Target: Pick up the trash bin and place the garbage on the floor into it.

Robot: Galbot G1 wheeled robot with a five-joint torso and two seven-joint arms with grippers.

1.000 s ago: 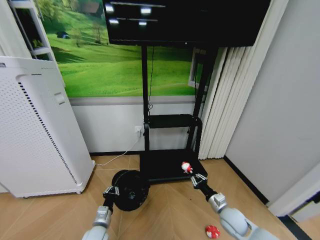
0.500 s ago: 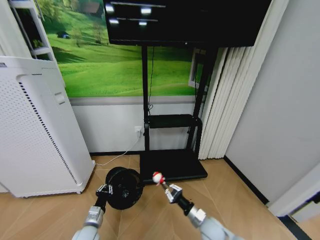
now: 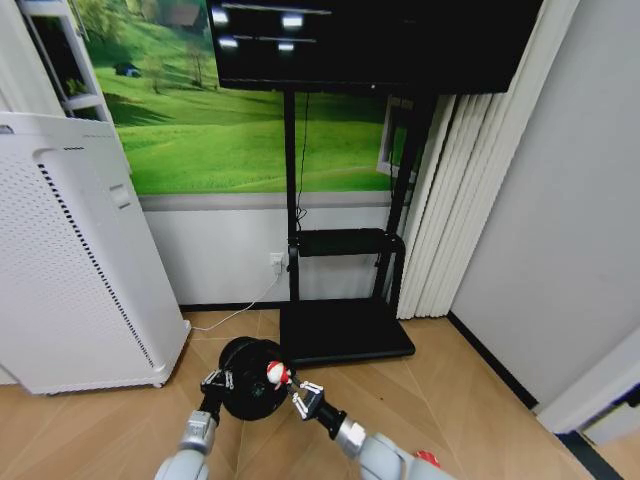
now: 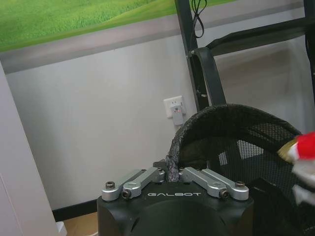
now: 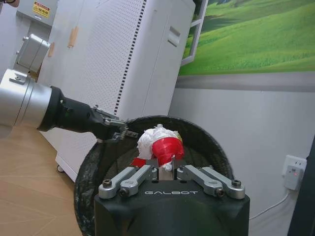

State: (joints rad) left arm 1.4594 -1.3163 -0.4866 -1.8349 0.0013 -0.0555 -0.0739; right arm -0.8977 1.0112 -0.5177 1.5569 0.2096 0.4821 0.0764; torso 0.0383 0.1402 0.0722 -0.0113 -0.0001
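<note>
Left claw (image 3: 217,381): clenched on the rim of the bin (image 3: 249,377); in the left wrist view its fingers (image 4: 147,175) pinch the mesh edge (image 4: 173,164) between them.
Bin: black mesh, round, tilted so its mouth faces the robot; in the head view it is just in front of the black TV stand base (image 3: 345,330) and to the right of the white perforated appliance (image 3: 70,260).
Right claw (image 3: 293,391): grasping a red-and-white wad (image 3: 275,373), clenched on its lower end; the right wrist view shows the wad (image 5: 160,145) upright between the fingers (image 5: 133,178).
Wad position: at the bin's mouth, in front of the dark interior; whether it touches the mesh I cannot tell. It also shows at the edge of the left wrist view (image 4: 302,160), beside the rim.
Claws, relation: close together, left on the rim's left side, right at the mouth's right side; the left claw (image 5: 110,129) is seen from the right wrist gripping the rim.
Other garbage: a red piece (image 3: 427,459) on the wooden floor (image 3: 480,400), by the right arm, well apart from the bin.
Wall: socket with a white plug (image 3: 277,262) behind the bin.
</note>
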